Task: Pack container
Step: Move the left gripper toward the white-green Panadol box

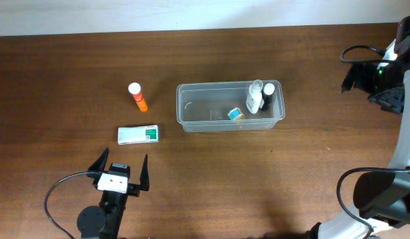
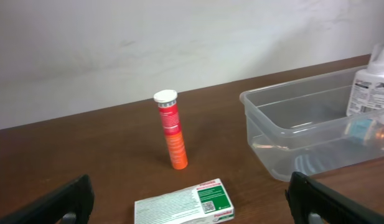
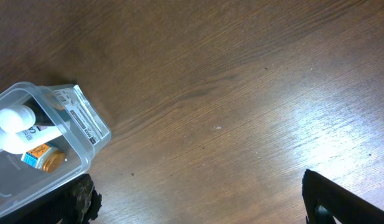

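Observation:
The clear plastic container stands mid-table. Inside it, at its right end, are a white bottle, a dark bottle with a white cap and a small blue and orange item. An orange tube with a white cap stands upright left of the container. A white and green box lies flat in front of the tube. My left gripper is open and empty just short of the box. My right gripper is open and empty, off to the right of the container.
The tube and the container show in the left wrist view against a white wall. Bare brown wood lies between the right gripper's jaws. A black cable loops by the left arm's wrist.

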